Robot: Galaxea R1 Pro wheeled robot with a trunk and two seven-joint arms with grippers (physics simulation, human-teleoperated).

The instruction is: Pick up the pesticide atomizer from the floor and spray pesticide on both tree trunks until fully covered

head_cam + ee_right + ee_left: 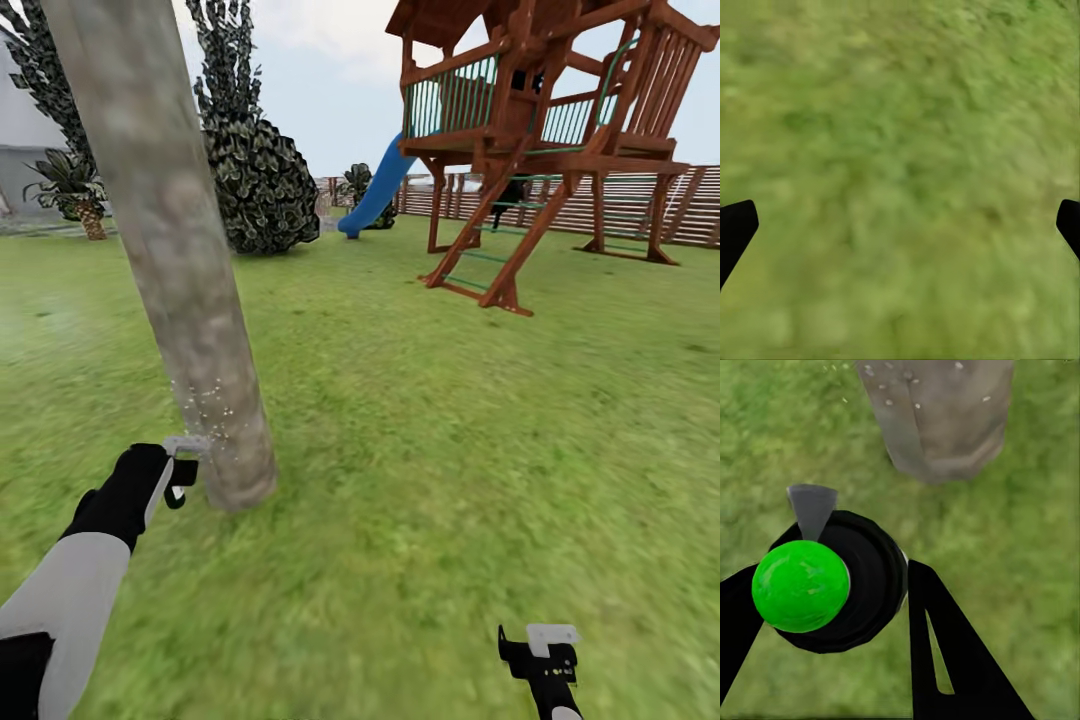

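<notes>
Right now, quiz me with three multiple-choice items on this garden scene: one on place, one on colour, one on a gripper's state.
1. Where is the atomizer?
A. lying on the grass
B. in the left gripper, beside the trunk
C. on the playset

2. What colour is the slide?
A. blue
B. red
C. yellow

3. How is the right gripper?
A. shut on a can
B. shut on a leaf
C. open over grass

Answers:
B, the left gripper clasps the atomizer near the trunk.
A, the slide by the playset is blue.
C, the right gripper has fingers wide apart above bare grass.
</notes>
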